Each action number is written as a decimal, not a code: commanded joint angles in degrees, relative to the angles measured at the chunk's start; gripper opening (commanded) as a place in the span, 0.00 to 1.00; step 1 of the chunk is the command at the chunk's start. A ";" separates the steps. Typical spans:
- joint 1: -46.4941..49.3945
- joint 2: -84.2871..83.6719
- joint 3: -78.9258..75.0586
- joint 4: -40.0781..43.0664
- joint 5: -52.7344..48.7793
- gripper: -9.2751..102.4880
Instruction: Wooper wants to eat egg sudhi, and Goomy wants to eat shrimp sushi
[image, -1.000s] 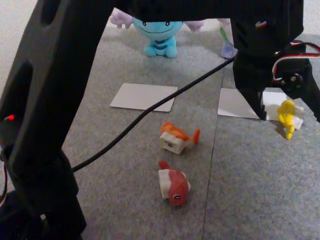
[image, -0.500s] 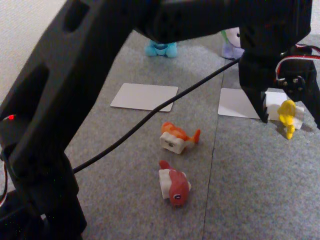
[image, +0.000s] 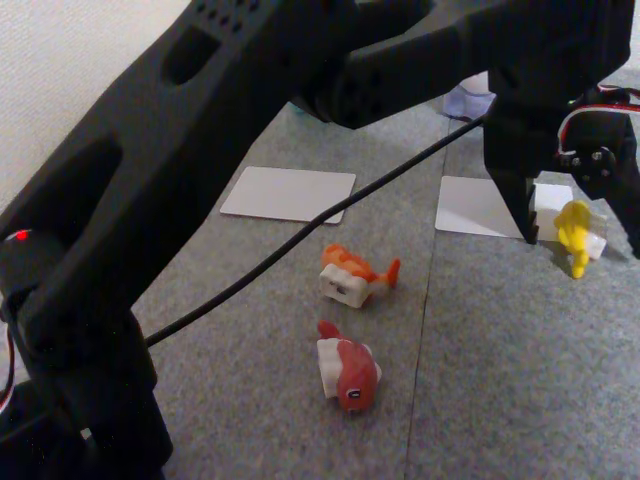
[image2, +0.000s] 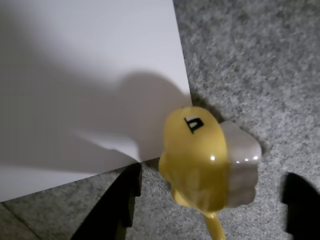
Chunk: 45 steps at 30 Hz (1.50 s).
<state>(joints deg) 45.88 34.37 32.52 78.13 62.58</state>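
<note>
Between the parted jaws of the gripper (image2: 212, 210) sits the one egg sudhi (image2: 200, 160), untouched on either side, at the corner of a white card (image: 480, 207); one shrimp sushi (image: 357, 275) and one red-topped piece (image: 349, 370) lie well outside them, a second card (image: 288, 193) farther

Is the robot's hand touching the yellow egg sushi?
Apart. The wrist view shows grey carpet between each dark finger of the hand and the egg sushi.
</note>
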 joint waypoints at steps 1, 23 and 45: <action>0.70 0.53 -3.96 0.00 -0.09 0.27; 2.20 1.76 -4.04 -1.23 0.00 0.16; -18.11 26.02 -3.69 19.25 7.65 0.16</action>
<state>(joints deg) 32.70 55.02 31.38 94.92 68.64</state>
